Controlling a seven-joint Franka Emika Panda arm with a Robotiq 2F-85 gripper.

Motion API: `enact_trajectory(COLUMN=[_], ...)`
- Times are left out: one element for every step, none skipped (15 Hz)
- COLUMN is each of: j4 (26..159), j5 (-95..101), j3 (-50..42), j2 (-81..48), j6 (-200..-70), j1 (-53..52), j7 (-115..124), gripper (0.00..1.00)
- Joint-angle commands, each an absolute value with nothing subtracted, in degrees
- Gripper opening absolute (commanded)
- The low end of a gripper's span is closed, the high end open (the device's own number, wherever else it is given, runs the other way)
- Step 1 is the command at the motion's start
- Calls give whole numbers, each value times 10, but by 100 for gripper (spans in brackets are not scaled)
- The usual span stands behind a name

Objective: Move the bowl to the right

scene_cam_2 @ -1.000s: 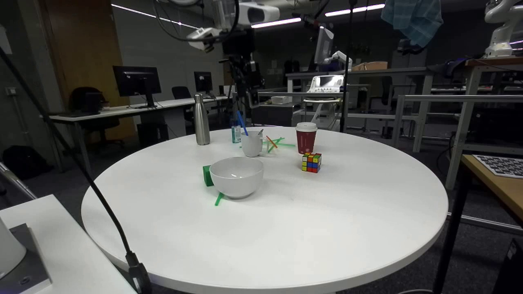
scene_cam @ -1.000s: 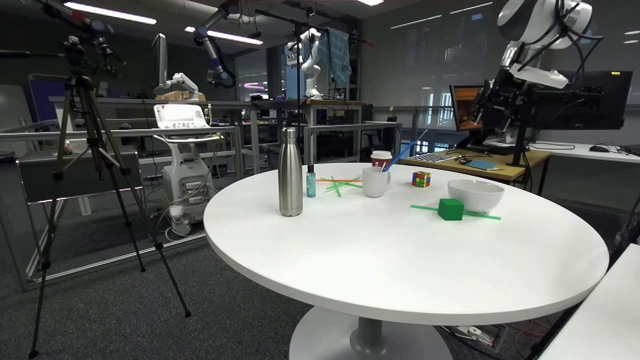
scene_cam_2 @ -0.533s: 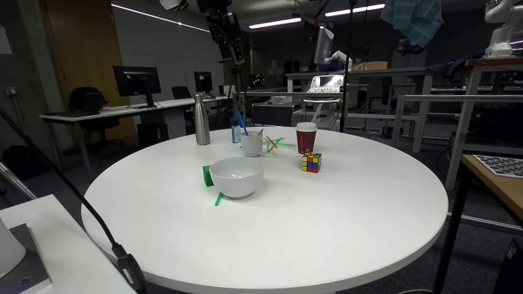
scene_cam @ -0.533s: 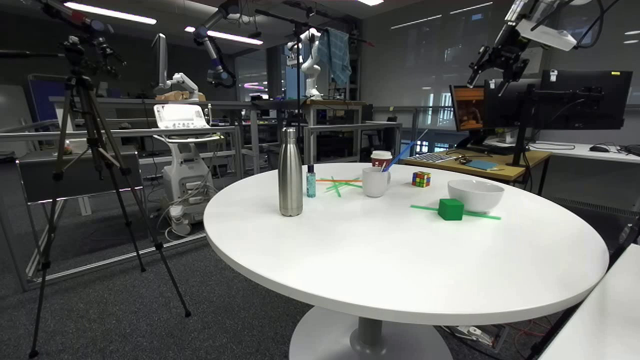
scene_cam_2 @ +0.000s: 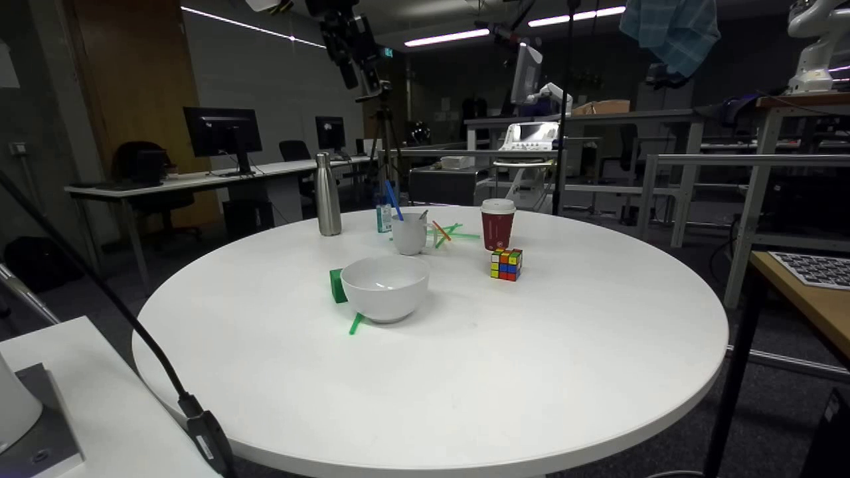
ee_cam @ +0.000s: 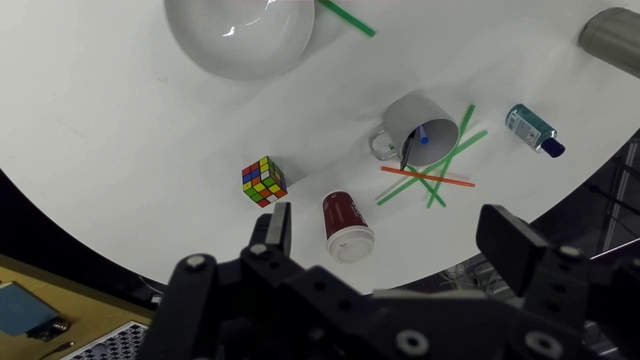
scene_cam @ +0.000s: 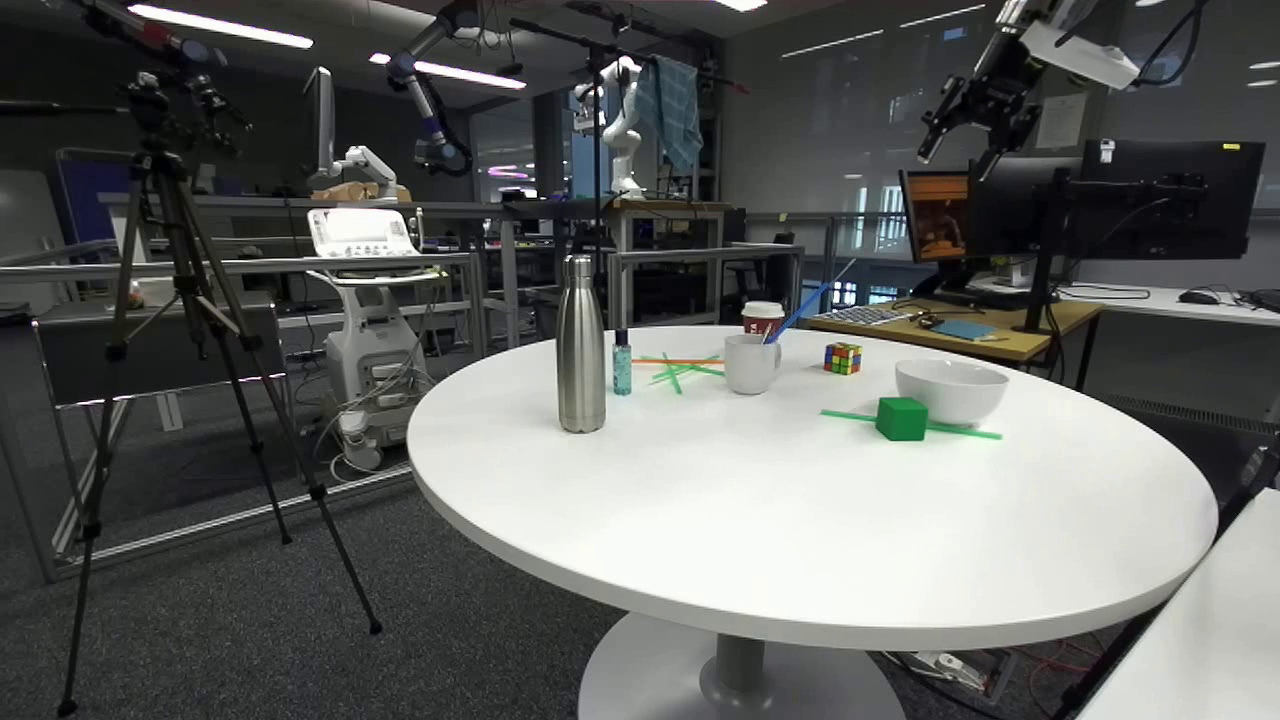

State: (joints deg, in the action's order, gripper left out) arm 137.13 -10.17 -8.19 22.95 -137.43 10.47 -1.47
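claw (ee_cam: 386, 222) spread; bowl (scene_cam: 958, 390) perhaps touching block (scene_cam: 901, 419)

White bowl (scene_cam_2: 385, 295), upright on a round white tabletop (scene_cam_2: 531, 385).
Plain, glossy and wide-mouthed, with rounded walls narrowing to a foot; the mouth faces up, and highlights mark the inner surface. It stands just beside a green cube (scene_cam: 901, 419); the wrist view crops it at the upper edge.

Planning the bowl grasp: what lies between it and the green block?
A green straw. In an exterior view it passes in front of the bowl, its middle hidden by the green block.
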Motion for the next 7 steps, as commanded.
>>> enact_trajectory(j4=[1383,1384,1384,1385,1386,1387,1387], j5=[-91,-90,-90,-90,-90,-89,-91], j3=[-84,-84,-85,-84,-85,-84,-85], j2=[243,243,243,243,243,243,243], j6=[-1374,-1375,-1374,-1374,-1374,-1375,-1376], j1=[101,101,101,102,102,102,101], j7=[1,1,1,1,2,2,1], gripper=[100,100,100,100,100,100,100])
